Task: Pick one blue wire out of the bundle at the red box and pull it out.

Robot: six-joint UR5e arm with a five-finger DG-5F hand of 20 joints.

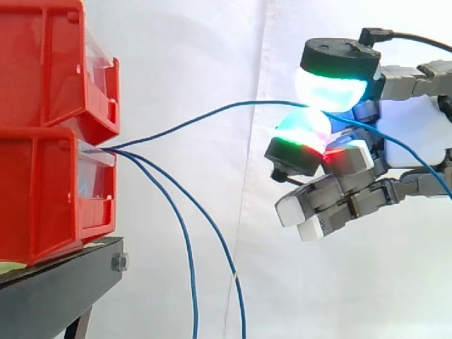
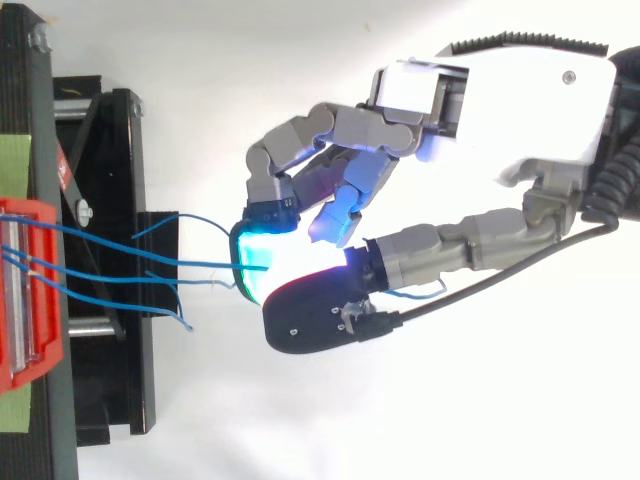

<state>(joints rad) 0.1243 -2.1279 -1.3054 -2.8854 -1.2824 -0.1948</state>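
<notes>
One blue wire (image 1: 212, 111) comes out of the front of the lower red box (image 1: 42, 198) and runs away from it, long and nearly flat. In the side view it climbs a little as it leaves the box, then goes level into the hand. Past the hand it slopes down, even farther from the box. From above, the same wire (image 2: 200, 264) goes almost straight out from the box front to the glowing pads.

The hand (image 1: 417, 134) is well away from the box, a bit higher than the spot where the wire comes out. It is pinching the blue wire. One big glowing fingertip (image 1: 332, 88) sits on top of the wire and another one (image 1: 304, 134) pushes up from under it, so the wire is squeezed between them. The other fingers are bent in under the pinch.

Two more blue wires (image 1: 189, 247) come out of the same spot on the box. They bend over and hang down in front of it, apart from the hand.

A second red box (image 1: 42, 63) sits on top of the lower one. Both stand on a black stand (image 1: 56, 289), with a white curtain (image 1: 212, 42) behind.
</notes>
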